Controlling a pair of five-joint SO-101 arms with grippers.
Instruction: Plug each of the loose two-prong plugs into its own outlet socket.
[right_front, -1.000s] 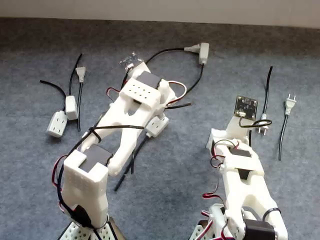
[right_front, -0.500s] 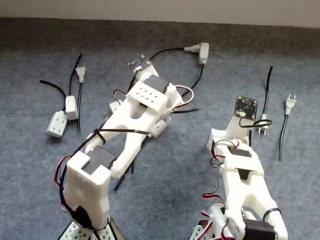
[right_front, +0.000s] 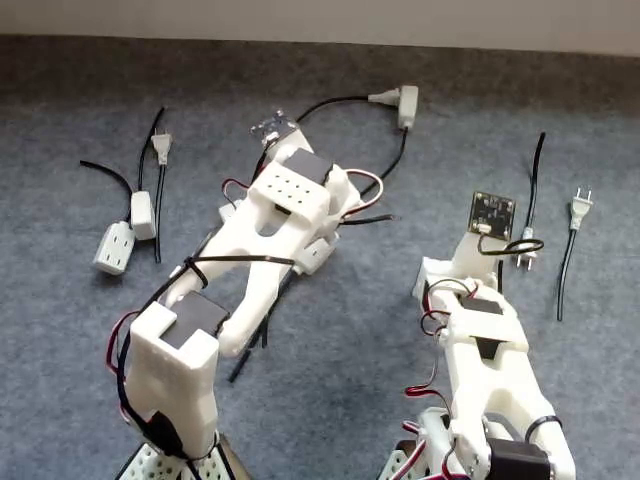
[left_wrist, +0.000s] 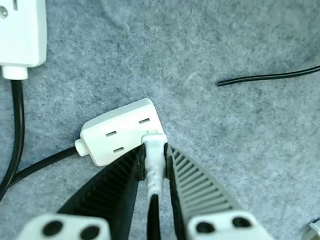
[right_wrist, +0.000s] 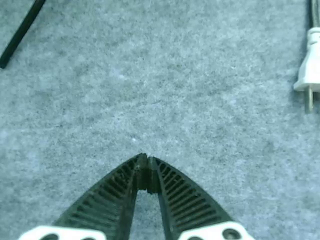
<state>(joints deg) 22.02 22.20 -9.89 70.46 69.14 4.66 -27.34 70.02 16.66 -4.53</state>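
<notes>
My left gripper (left_wrist: 154, 156) is shut on a white two-prong plug (left_wrist: 154, 165) with a black cord. The plug's front end touches the edge of a white outlet socket (left_wrist: 119, 133) lying on the grey carpet; its prongs are hidden. In the high view the left arm (right_front: 288, 192) stretches over that socket (right_front: 316, 254). My right gripper (right_wrist: 146, 174) is shut with nothing in it, just above bare carpet. A loose white plug (right_wrist: 308, 64) lies off to its side. The high view shows two loose plugs (right_front: 579, 208) (right_front: 524, 260) beside the right arm (right_front: 482, 332).
At the far left lie two white sockets (right_front: 113, 247) (right_front: 143, 214) and a loose plug (right_front: 161, 147). A socket with a plug in it (right_front: 406, 104) lies at the back. Another socket (left_wrist: 21, 31) and a loose black cord end (left_wrist: 270, 77) lie close to the left gripper.
The left arm has shifted only a little, over the socket. The right arm has kept still.
</notes>
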